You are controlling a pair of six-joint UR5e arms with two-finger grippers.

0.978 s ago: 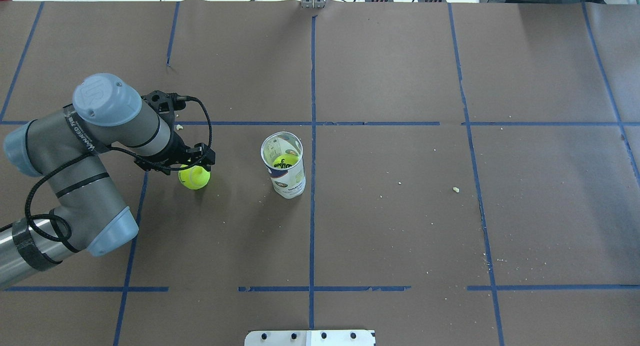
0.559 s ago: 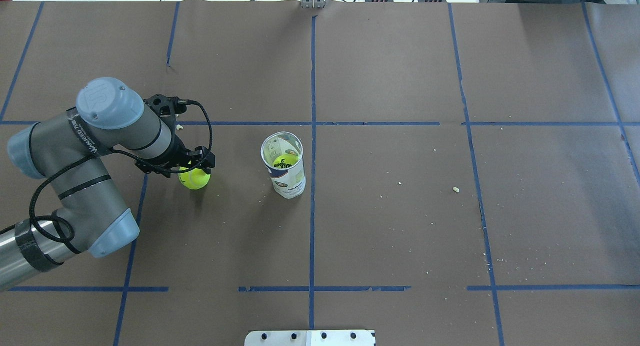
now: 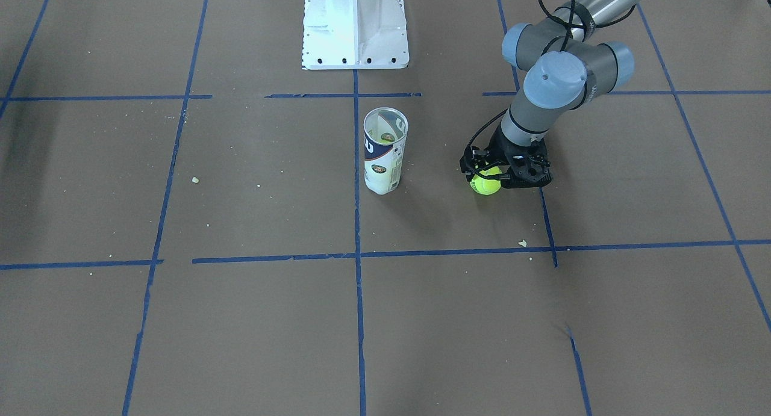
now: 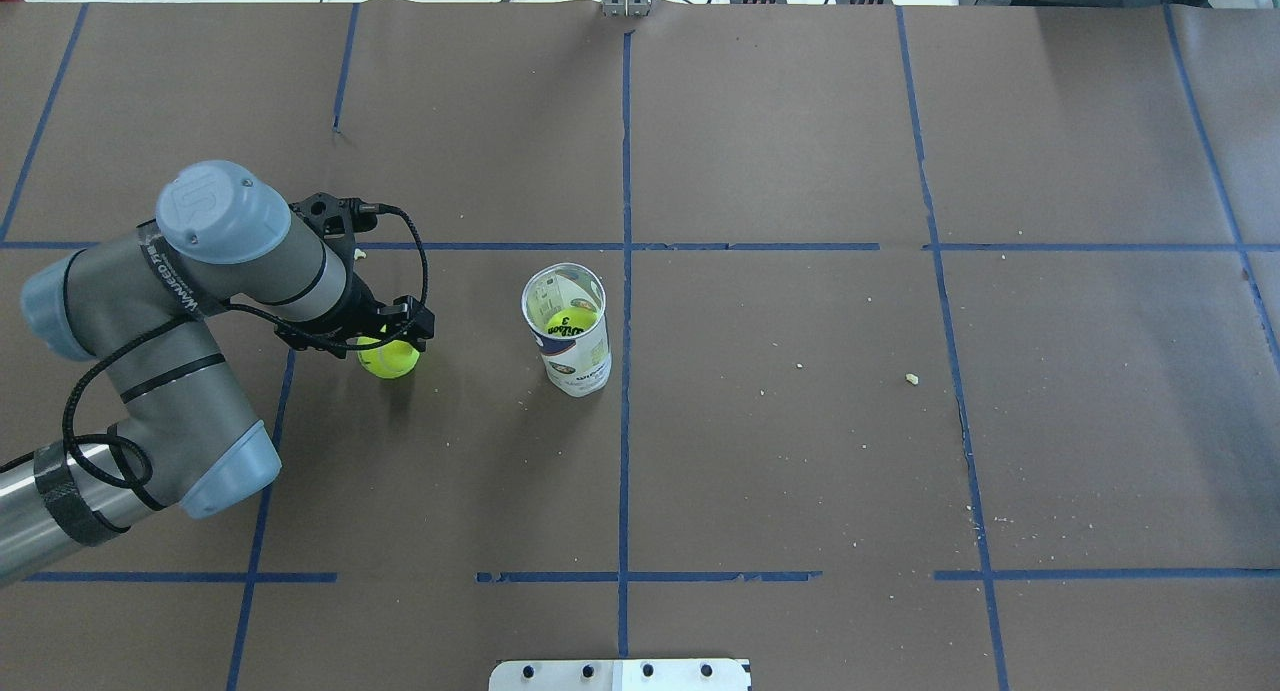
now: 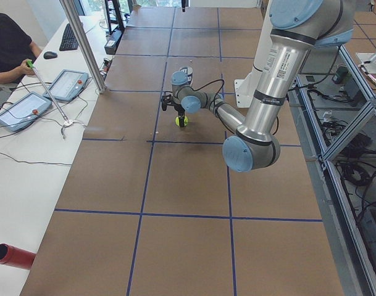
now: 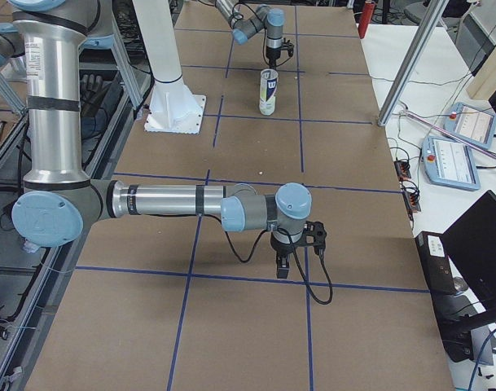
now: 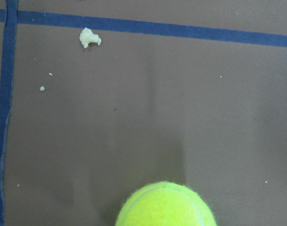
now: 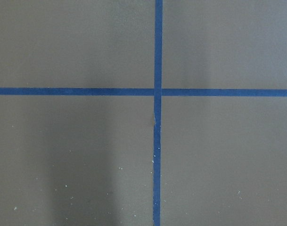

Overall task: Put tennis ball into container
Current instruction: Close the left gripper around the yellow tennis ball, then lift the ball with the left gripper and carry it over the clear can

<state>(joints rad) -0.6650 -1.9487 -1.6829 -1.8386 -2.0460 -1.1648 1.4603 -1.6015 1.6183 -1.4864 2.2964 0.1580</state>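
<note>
A yellow-green tennis ball (image 4: 388, 359) rests on the brown table cover, left of the container (image 4: 567, 346), a clear upright tube with a navy-and-white label. A second ball (image 4: 570, 323) lies inside the tube. My left gripper (image 4: 396, 333) hangs low right over the loose ball, its black fingers straddling it; it looks open. The front view shows the same ball (image 3: 485, 182) under the left gripper (image 3: 495, 174), with the container (image 3: 385, 154) apart. In the left wrist view the ball (image 7: 166, 207) fills the bottom edge. My right gripper (image 6: 297, 259) shows only in the right side view and at the top edge of the left side view; I cannot tell its state.
The white pedestal base (image 3: 355, 27) stands behind the container on the robot's side. Blue tape lines grid the table, and small crumbs (image 7: 89, 37) lie scattered on it. An operator sits at tablets (image 5: 67, 83) off the table's far side.
The left arm has shifted slightly right and lowered over the loose ball. The ball and the container have stayed where they were.
</note>
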